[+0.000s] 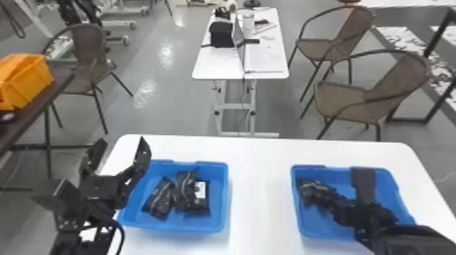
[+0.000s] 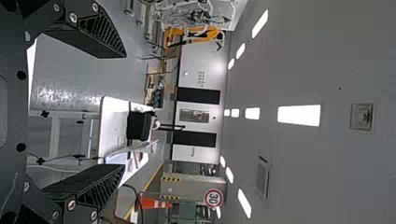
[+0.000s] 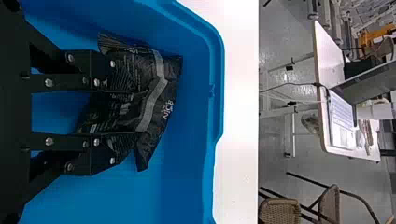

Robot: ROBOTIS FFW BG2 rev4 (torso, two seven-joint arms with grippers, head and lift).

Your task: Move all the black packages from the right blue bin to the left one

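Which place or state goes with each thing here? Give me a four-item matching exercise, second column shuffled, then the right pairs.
Things:
1. Orange bin
2. Three black packages
3. Left gripper
4. Right gripper

Places or states:
A. Raised, fingers apart
B. On the dark table
C. At a package in the right blue bin
D. Inside the left blue bin

Pairs: 1-B, 2-D, 3-A, 4-C

Head camera looks forward-down; left wrist's, outward; right's, close over bin (image 3: 189, 121).
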